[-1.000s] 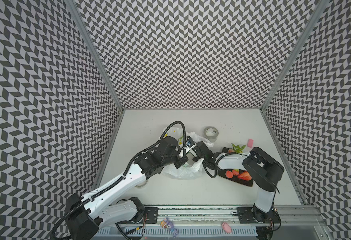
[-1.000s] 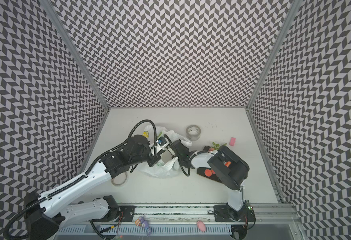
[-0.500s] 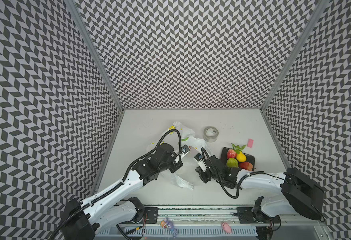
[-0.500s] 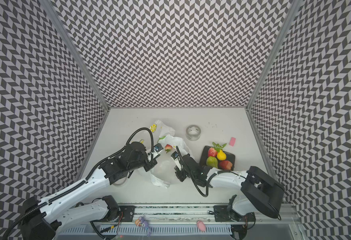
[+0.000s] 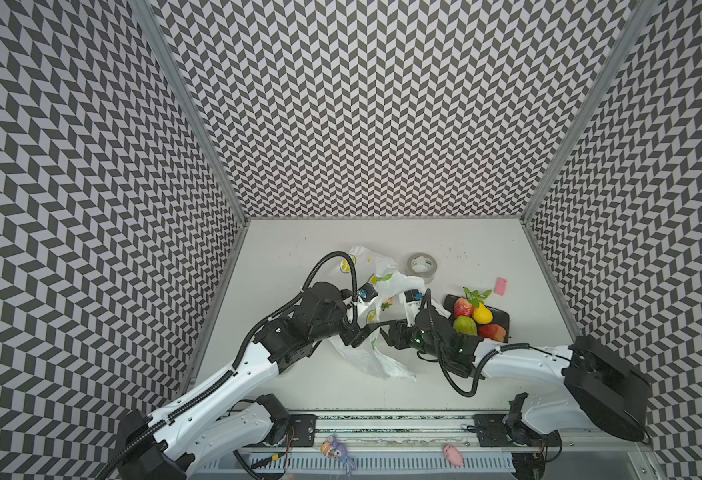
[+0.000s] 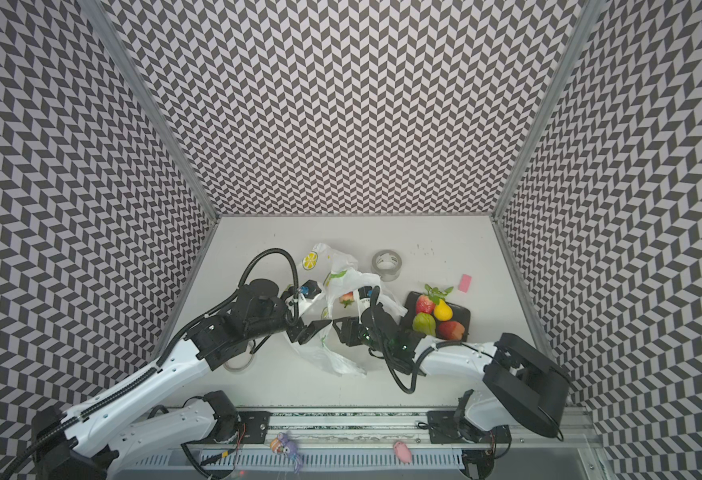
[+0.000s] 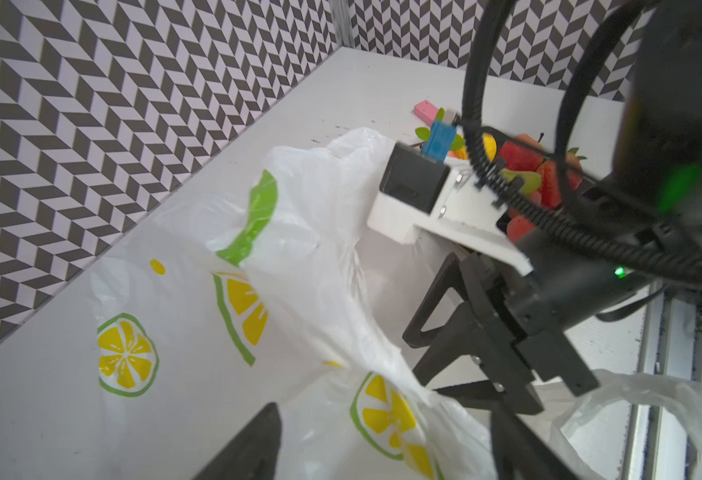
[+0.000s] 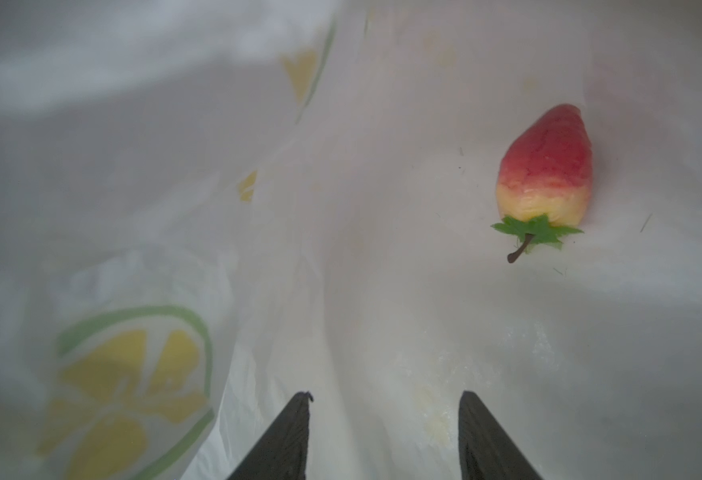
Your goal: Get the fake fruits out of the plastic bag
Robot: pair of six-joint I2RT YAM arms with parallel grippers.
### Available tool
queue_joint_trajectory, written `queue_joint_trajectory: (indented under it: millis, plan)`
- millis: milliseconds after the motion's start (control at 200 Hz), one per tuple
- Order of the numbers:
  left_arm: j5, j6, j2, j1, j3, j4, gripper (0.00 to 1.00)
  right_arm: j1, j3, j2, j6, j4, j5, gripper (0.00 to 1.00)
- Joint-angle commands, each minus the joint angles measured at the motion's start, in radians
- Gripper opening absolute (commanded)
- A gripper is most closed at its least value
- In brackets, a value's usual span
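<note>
Heads up on what we think can bite us here. The left hand [image 5: 362, 335] is spread wide and the right hand [image 8: 384, 397] about half spread. Neither pinches anything, so nothing props the plastic bag [image 5: 382, 361] open. It lies crumpled in the middle of the bench [image 5: 486, 245], between the two hands, and the film can slump over the one strawberry [image 8: 544, 166] that looks to be inside.

The right wrist view is milky, so we can't tell if a layer of film sits between that hand and the fruit. If it does, we'd grab plastic too and drag the whole bag.

The strawberry is a glossy taper, red fading to yellow at its leafy cap, with a thin stem, so a squeeze near the tip could squirt it sideways. The bag is thin, crinkly, translucent white with printed lemon slices, and light enough to slide.

The other fake fruits [image 5: 481, 313] sit on a black tray [image 5: 503, 316] near the bench's right edge. They're smooth and rounded, and one is green and ribbed.
</note>
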Motion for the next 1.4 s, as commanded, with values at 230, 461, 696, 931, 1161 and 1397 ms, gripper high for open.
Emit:
queue_joint_trajectory:
  millis: [230,461,696,931,1161,1397]
  plan:
    - [-0.149,-0.474,0.194,0.356,0.292,-0.065,1.00,-0.030,-0.059,-0.003,0.252,0.117,0.085,0.59]
    - [0.053,-0.449,0.519,0.465,0.427,-0.049,1.00,-0.065,-0.058,-0.046,0.233,0.062,0.083,0.62]
    - [0.073,-0.306,0.777,0.512,0.519,-0.051,1.00,-0.097,-0.062,-0.044,0.205,0.080,0.030,0.63]
    - [0.241,-0.239,0.918,0.537,0.575,-0.023,0.93,-0.110,-0.070,-0.051,0.174,0.091,0.008,0.63]
    - [0.374,-0.232,0.943,0.537,0.557,-0.006,0.48,-0.129,-0.070,-0.053,0.173,0.056,0.037,0.63]
    - [0.418,-0.254,0.866,0.531,0.523,0.013,0.00,-0.146,-0.064,-0.065,0.175,-0.008,0.078,0.63]
